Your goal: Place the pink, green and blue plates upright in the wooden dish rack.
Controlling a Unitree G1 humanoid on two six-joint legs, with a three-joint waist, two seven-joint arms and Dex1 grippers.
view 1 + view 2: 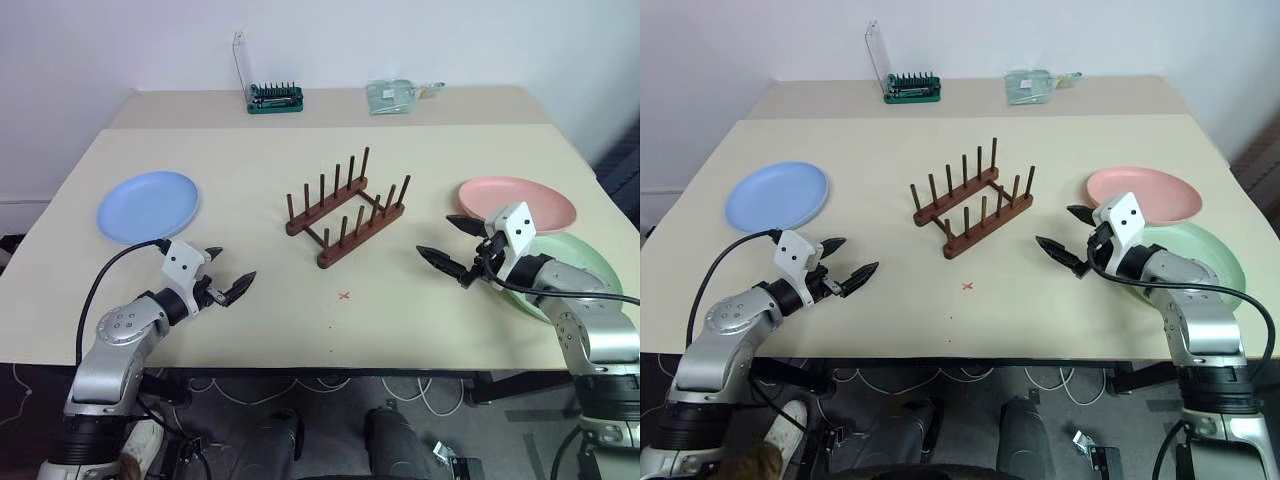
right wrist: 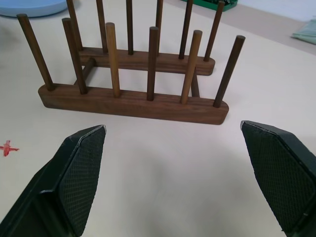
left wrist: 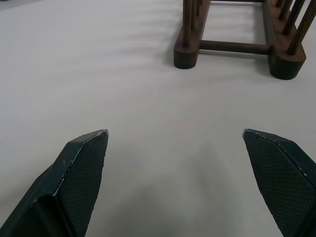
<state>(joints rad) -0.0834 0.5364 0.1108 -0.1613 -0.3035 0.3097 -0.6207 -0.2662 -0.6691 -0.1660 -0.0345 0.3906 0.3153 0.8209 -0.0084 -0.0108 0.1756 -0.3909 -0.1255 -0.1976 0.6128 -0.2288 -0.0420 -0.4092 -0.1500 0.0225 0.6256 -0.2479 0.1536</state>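
Wooden dish rack (image 1: 346, 212) standing empty at the centre of the beige table (image 1: 300, 310), set at a slant, two base rails joined by crossbars and each carrying a row of thin upright pegs. Blue plate (image 1: 148, 205) lying flat on the left side of the table, well apart from the rack. Pink plate (image 1: 517, 203) lying flat on the right side, with the green plate (image 1: 1200, 250) just beside it toward the near edge; rims very close together, contact or overlap not certain from the head camera. Left gripper (image 1: 229, 270) held above bare table between the blue plate and the rack, near the front edge, pointing toward the rack, both black fingers spread wide and holding nothing. Right gripper (image 1: 452, 242) held above the table between the rack and the pink plate, pointing toward the rack, fingers likewise spread wide and empty; the arm behind it covering part of the green plate. Small red cross mark (image 1: 344, 295) on the table in front of the rack. Green-based tool holder (image 1: 274, 97) and a pale green packet (image 1: 395, 94), contents unclear, resting on the second table surface at the back wall. No plate in the rack.
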